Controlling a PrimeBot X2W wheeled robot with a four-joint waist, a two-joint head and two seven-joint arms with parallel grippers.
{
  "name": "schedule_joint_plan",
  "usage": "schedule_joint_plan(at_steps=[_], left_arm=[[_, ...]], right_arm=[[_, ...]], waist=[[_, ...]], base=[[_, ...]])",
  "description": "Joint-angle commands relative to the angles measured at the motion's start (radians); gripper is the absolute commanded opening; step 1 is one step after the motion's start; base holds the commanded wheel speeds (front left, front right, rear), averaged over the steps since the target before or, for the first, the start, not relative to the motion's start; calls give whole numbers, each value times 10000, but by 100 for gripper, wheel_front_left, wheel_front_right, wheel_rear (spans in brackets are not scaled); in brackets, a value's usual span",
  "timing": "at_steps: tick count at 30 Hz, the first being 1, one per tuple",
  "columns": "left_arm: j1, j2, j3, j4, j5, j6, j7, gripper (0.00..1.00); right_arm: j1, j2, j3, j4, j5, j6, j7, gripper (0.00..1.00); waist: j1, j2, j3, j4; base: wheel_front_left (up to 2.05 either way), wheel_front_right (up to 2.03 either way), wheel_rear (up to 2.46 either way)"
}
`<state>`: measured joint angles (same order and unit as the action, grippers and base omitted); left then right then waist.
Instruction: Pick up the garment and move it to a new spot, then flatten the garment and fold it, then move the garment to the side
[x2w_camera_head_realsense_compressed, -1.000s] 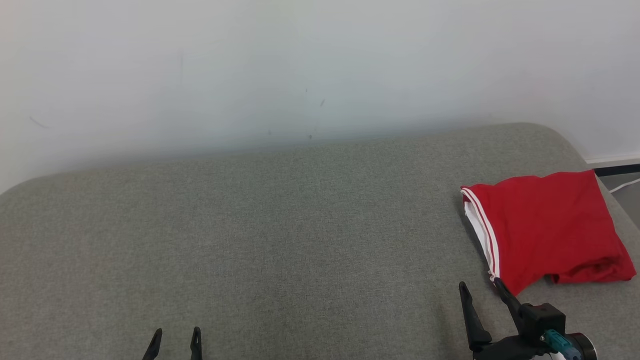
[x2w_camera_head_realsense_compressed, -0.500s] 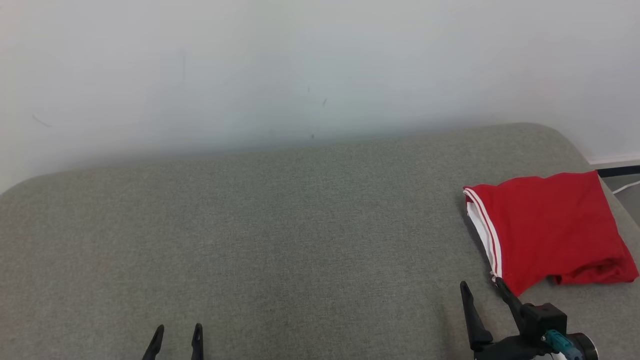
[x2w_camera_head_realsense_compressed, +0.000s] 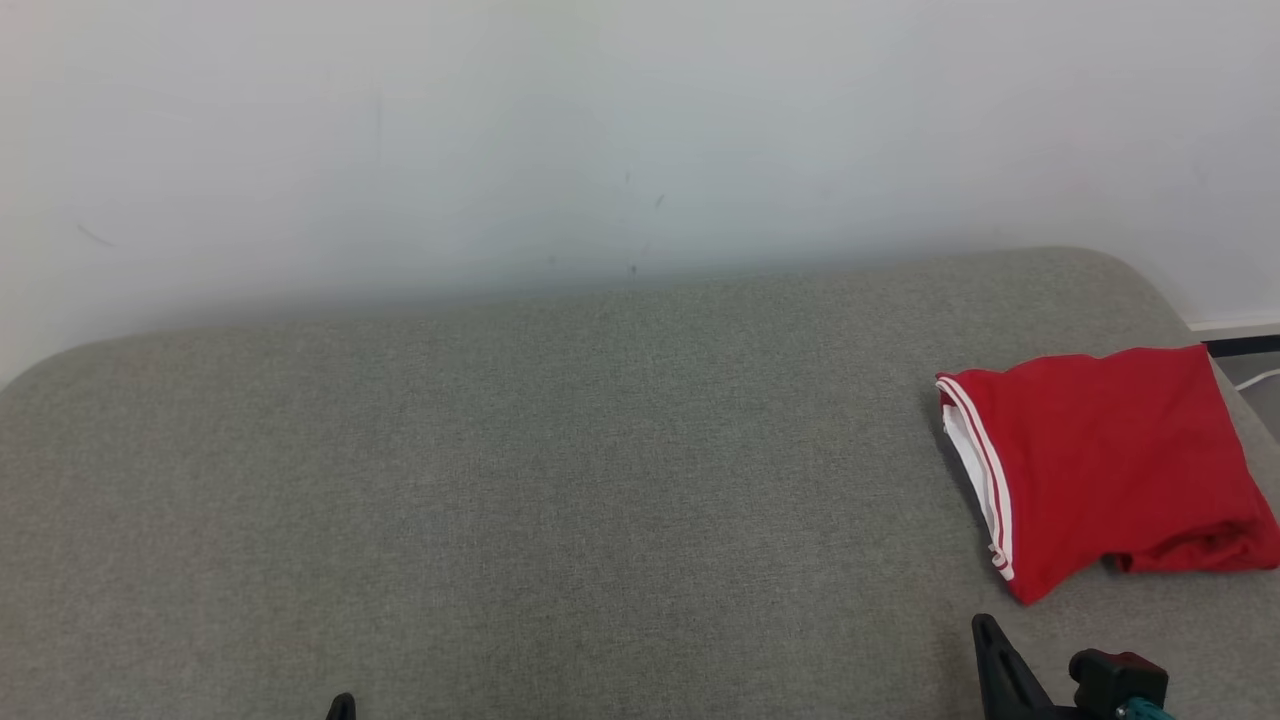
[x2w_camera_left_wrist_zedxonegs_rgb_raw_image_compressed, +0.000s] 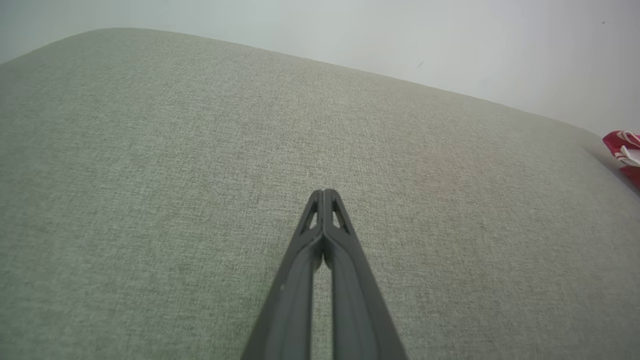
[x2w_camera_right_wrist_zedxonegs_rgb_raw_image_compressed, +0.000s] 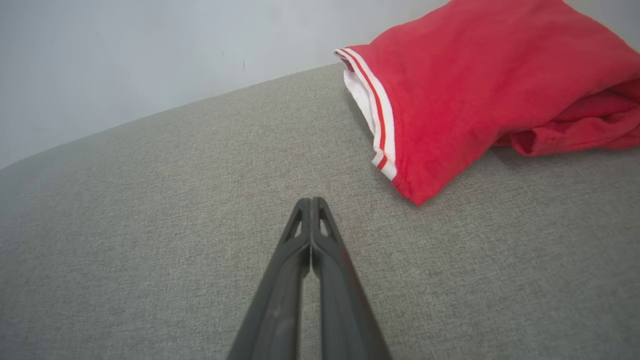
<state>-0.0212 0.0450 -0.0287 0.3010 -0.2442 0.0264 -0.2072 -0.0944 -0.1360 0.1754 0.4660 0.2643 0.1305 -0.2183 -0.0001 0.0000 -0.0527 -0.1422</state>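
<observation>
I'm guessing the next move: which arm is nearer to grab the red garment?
Right: the right tool sits just short of the red garment, at its striped corner; the left tool is far away.

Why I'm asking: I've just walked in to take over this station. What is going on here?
A two-armed robot is working at a grey fabric-covered surface. A red cloth garment with white-striped trim lies folded near the surface's right edge, and nothing holds it. The left end effector is shut over bare fabric, far from the garment. The right end effector is also shut and empty, just short of the garment's near corner. Folding and moving aside look finished.
</observation>
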Motion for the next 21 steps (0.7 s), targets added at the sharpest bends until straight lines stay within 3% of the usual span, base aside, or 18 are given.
schedule_joint_plan(at_steps=[1, 21], left_arm=[[-276, 32, 107, -121, -541, -96, 91, 0], [-588, 42, 443, -120, -3864, -473, 873, 0]], right_arm=[[-302, 13, -139, -236, 532, 0, 95, 0], [-417, 228, -819, -624, 3799, 1, 874, 0]], waist=[[1, 0, 10, 22], [1, 0, 103, 254]], base=[[0, 0, 0], [0, 0, 0]])
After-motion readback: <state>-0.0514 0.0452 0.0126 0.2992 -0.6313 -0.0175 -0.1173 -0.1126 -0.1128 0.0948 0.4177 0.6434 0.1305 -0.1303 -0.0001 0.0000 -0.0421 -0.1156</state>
